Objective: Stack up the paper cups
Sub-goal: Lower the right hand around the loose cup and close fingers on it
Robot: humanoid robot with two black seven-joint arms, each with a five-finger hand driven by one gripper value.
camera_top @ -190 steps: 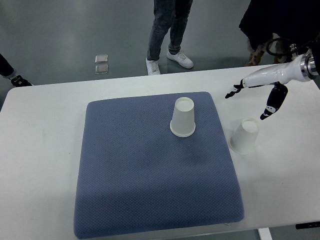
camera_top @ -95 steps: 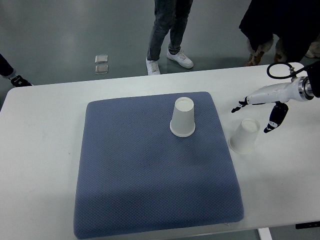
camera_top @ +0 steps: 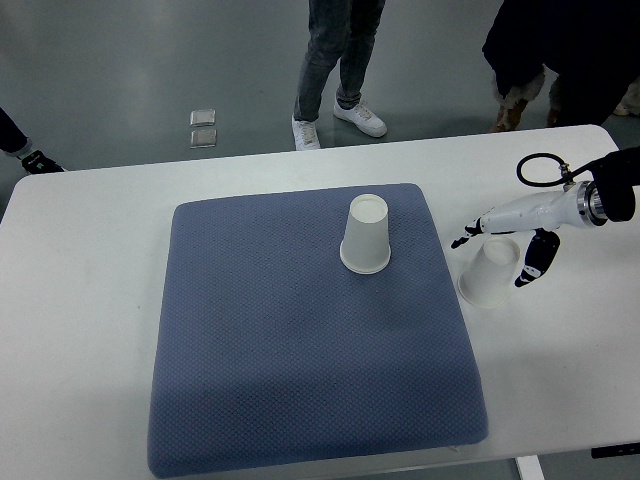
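Nearest me the blue-grey cushion pad spreads across the white bench, its front edge close to the bench's near side and its surface bare on this half. Moving up the pad, there's the first paper cup standing upside down, wide rim flat on the fabric, close to the pad's far right corner. Off the pad, just beside its right edge, the second paper cup sits mouth-down on the bare bench, leaning slightly in this view. And here's my right hand, arm coming in from the right edge, hovering right at that second cup: fingers spread wide and holding nothing, one dark-tipped finger stretched out toward the pad just above the cup's upper left, another dropped down beside the cup's right flank, so the cup's upper end lies between them. Whether any fingertip actually touches the paper, I can't tell from up here. A black cable loop arcs above my wrist. Past the bench's far edge, on the grey floor, a person's legs in jeans and white sneakers stand near the middle, two small square plates lie to the left, and more dark clothing shows at the top right.
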